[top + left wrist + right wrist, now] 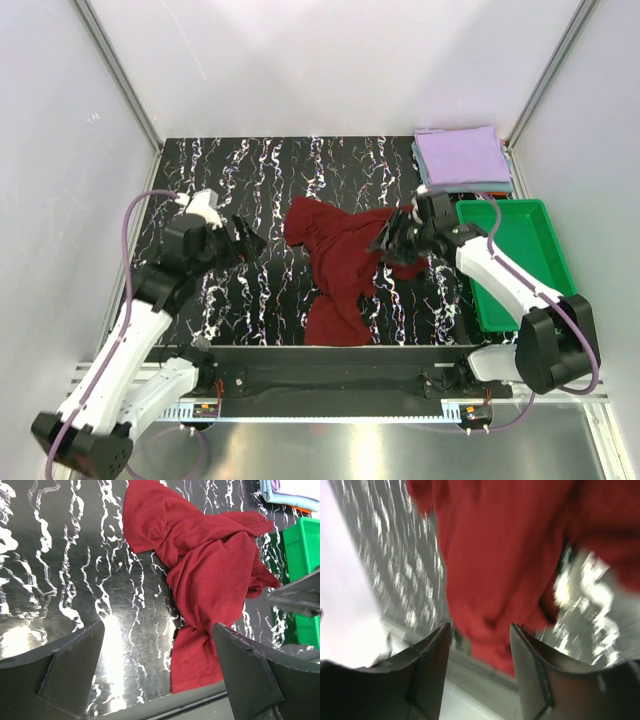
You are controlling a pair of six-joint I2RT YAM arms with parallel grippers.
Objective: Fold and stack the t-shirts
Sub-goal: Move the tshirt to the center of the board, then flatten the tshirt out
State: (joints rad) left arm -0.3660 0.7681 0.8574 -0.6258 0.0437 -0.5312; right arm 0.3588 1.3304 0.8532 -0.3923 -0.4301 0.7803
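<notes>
Near the middle of the black, white-veined surface [250, 170], the dark maroon cotton t-shirt [335, 270] is lying in a crumpled, twisted heap, one part reaching toward the near edge. It is not yet flat or folded. At the far right corner, the folded lavender t-shirt [462, 152] is resting on a folded grey-blue one [503, 184], just behind the green plastic tray [520, 265].

The right end effector [393, 243] is hovering low at the right side of the maroon heap. Its fingers are standing apart and, though its wrist view is blurred, no cloth is showing pinched between them. The left end effector [248, 240] is hanging over bare surface just left of the shirt, fingers wide apart and holding nothing.

I am judging that the step in hand is spreading the shirt flat. To do it well, each arm should be taking one clear edge, best a shoulder or a hem corner, and only a single layer, because a grip on a bunched fold will be dragging the whole heap along. Then both should be pulling apart gently until the twist is opening. The right arm is working close to the tray, so catching its rim is a risk.
</notes>
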